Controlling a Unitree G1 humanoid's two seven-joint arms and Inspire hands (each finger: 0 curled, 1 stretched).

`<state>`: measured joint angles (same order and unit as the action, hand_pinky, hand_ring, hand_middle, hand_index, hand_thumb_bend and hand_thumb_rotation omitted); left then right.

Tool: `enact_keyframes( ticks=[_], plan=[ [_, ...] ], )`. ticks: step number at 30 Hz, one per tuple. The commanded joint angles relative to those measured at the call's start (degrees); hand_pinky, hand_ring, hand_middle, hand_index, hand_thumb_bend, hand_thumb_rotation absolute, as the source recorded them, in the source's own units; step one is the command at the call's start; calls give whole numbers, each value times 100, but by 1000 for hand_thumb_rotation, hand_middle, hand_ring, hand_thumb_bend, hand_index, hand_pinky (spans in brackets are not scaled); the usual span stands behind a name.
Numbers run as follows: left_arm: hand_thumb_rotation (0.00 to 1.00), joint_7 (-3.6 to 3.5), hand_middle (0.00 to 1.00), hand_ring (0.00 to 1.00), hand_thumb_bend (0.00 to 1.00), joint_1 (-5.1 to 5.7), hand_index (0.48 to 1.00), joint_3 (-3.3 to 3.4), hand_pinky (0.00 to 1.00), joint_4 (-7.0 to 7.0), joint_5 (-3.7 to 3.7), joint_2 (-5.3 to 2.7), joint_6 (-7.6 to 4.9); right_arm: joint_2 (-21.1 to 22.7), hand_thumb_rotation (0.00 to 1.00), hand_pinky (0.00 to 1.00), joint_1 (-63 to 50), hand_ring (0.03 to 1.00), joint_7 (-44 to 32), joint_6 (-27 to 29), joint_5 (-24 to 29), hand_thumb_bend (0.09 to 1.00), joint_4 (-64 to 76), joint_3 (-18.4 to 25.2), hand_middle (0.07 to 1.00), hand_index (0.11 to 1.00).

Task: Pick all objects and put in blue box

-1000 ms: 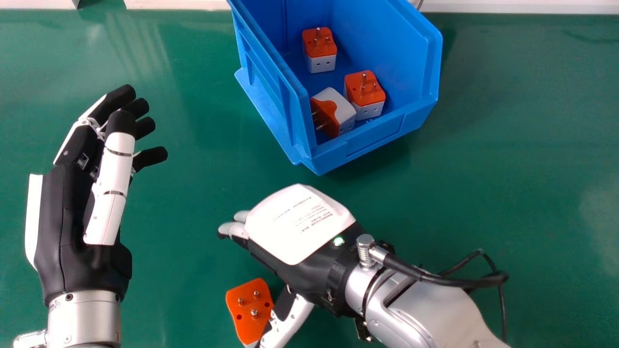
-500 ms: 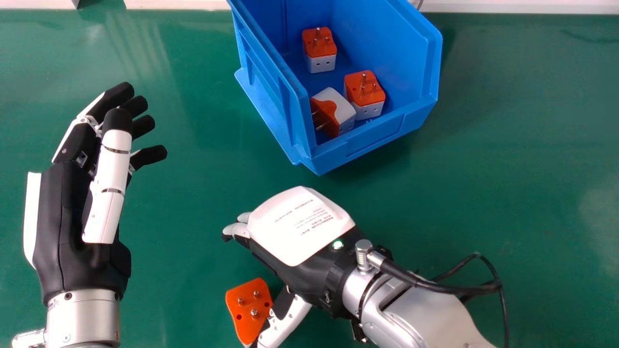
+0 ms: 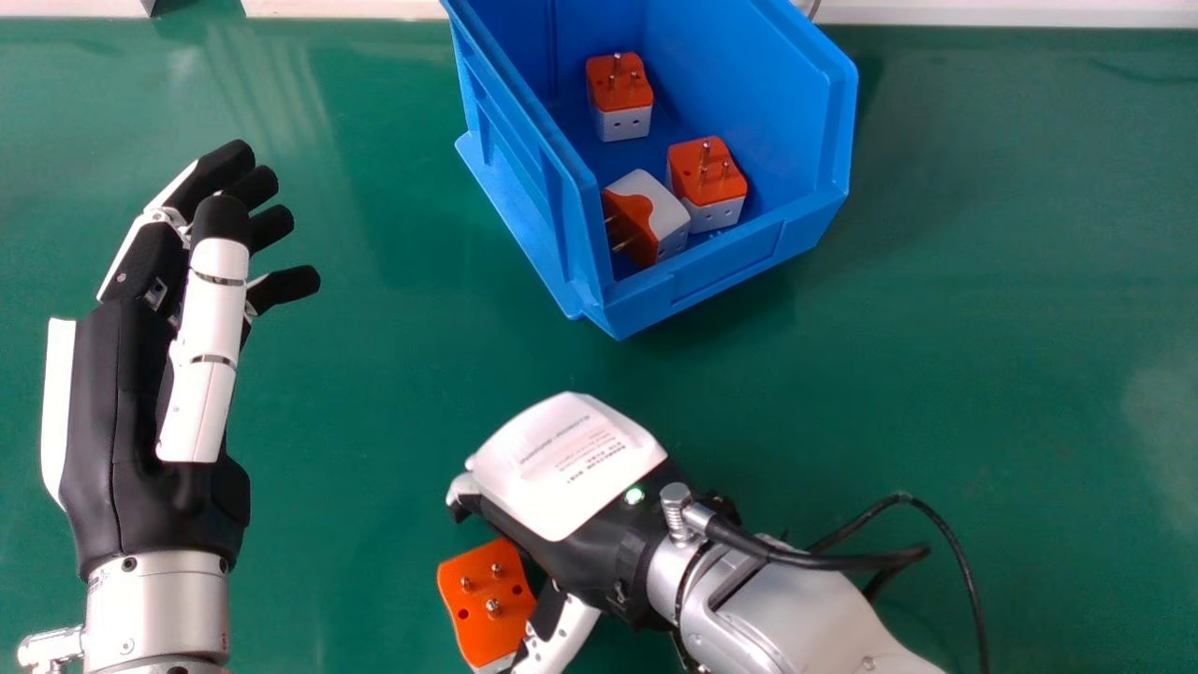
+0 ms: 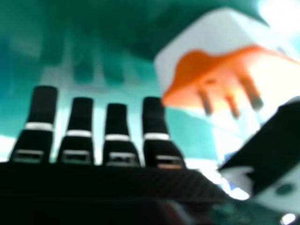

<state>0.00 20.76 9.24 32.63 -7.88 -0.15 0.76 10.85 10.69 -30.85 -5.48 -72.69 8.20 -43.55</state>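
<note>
"Green tabletop [image 3: 983, 393] under the lot. Nearest the robot there's one loose adapter [image 3: 479, 632], pins [image 3: 493, 607] up, with the right hand [image 3: 571, 468] just over it."

"Has it got hold?"

"Doesn't look like it. Its fingers [image 4: 154, 122] are straight, wide of the thumb [image 3: 562, 632], and the adapter lies between. Whether the thumb touches, I can't tell from here."

"How would you take it?"

"Get the fingers down past the side across from the thumb, then close both together, low on the white body [image 4: 211, 35], clear of the pins. Press from one side only and it may twist or skid. After that, lift it level and over the wall."

"And the left hand [image 3: 117, 421]?"

"Off to the left, fingers loose and open. Farther on is the blue box [image 3: 721, 271], three adapters [image 3: 621, 124] inside, so I'd call this the last stretch."

"Anything different from a moment ago?"

"That loose one hasn't budged. The right hand has come back toward the robot, closer in around it. The left has edged forward a touch. Box and contents, just as they were."
</note>
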Motion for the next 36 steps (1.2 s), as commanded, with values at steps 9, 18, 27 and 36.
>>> enact_keyframes(
  ticks=[9, 18, 27, 36],
  plan=[
    [693, 26, 806, 785, 502, -83, 779, -34, 632, 124, 14, 15, -13, -88, 506, 724, 211, 843, -56, 61, 50, 865, -43, -55, 872, 769],
    [691, 61, 812, 793, 492, -86, 787, -43, 650, 97, 41, -23, -50, -102, 481, 691, 247, 825, 201, 51, 40, 847, -197, -58, 855, 741],
    [689, 62, 804, 787, 503, -103, 781, -57, 637, 58, 51, -55, -84, -71, 420, 443, 403, 522, 1115, 376, 317, 811, -777, -7, 582, 566],
    [693, 80, 803, 787, 497, -107, 781, -74, 635, 77, 49, -63, -83, -31, 280, 307, 462, 362, 1424, 578, 752, 665, -1055, 58, 421, 521]
  ],
)
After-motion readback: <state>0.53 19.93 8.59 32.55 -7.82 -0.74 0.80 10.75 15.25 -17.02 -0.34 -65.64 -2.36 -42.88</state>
